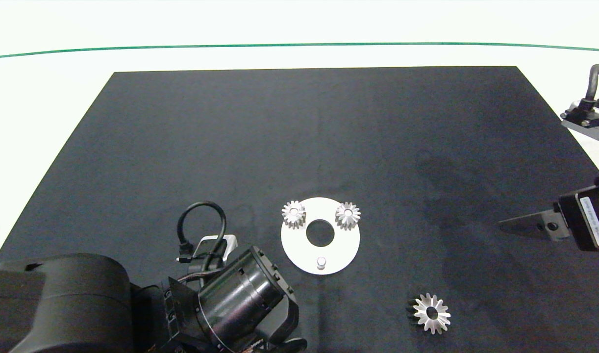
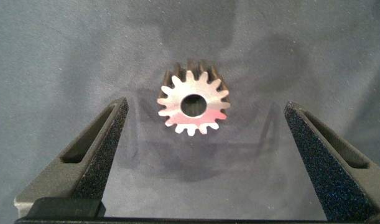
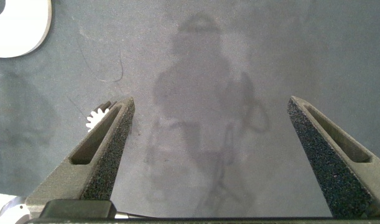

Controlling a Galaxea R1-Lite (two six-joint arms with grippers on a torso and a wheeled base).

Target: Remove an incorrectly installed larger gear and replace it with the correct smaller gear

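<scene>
On the dark mat [image 1: 182, 147] covering the desk, the left end effector [image 2: 205, 155] hovers wide open, empty, over the smaller gear [image 2: 193, 102]; the right end effector [image 3: 217, 155] is likewise open.

The larger gear [image 1: 431, 314] lies flat on the dark mat, silver and star-like, with long pointed teeth around a wide round central hole. It sits well off to the right of the left gripper [image 2: 205, 104], outside the gap between the spread fingers and touching neither. From the right gripper [image 3: 208, 102] it is well off to one side. Only a few of its teeth [image 3: 97, 117] peek out beside one finger there.
</scene>
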